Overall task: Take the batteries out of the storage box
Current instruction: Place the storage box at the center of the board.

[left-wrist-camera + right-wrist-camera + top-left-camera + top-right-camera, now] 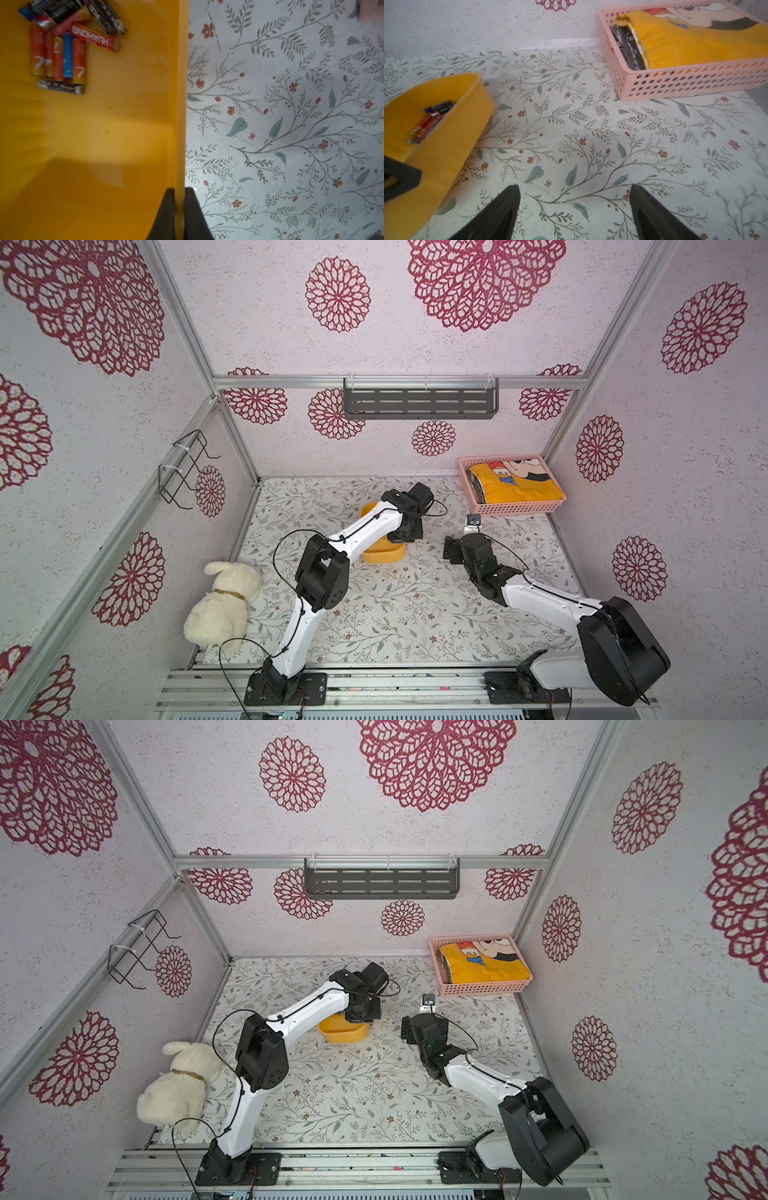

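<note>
Batteries (62,41) sat heaped in one corner of the yellow box (124,135), little orange, blue and black cylinders with shiny metal ends. Left jaws were pinched shut on the box's thin, smooth plastic wall (my guess: to steady or tip it, since the box looked a bit tilted on the counter (591,124)). Right jaws hung wide apart and empty just beside it, over the leafy printed surface, probably ready to pick.

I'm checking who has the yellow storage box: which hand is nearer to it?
Left. The left hand is shut on the wall of the storage box; the right hand hangs open over the table, apart from the box.
</note>
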`<action>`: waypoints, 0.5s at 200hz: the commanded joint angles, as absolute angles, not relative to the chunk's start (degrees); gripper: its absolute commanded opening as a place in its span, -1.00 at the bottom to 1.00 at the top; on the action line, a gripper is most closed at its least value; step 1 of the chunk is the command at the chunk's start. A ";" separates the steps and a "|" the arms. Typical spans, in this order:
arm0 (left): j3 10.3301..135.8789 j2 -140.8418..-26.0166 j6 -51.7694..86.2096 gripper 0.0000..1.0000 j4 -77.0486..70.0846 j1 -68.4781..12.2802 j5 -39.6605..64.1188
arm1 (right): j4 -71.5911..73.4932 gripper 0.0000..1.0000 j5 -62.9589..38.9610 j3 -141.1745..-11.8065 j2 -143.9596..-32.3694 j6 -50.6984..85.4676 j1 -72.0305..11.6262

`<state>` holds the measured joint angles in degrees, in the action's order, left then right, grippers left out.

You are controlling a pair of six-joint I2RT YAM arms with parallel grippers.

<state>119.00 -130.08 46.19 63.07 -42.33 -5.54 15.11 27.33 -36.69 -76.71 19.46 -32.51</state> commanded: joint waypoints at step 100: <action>124.26 -138.67 47.40 -0.88 66.26 -44.13 7.43 | 20.34 0.82 38.24 -28.73 -62.98 20.14 -29.49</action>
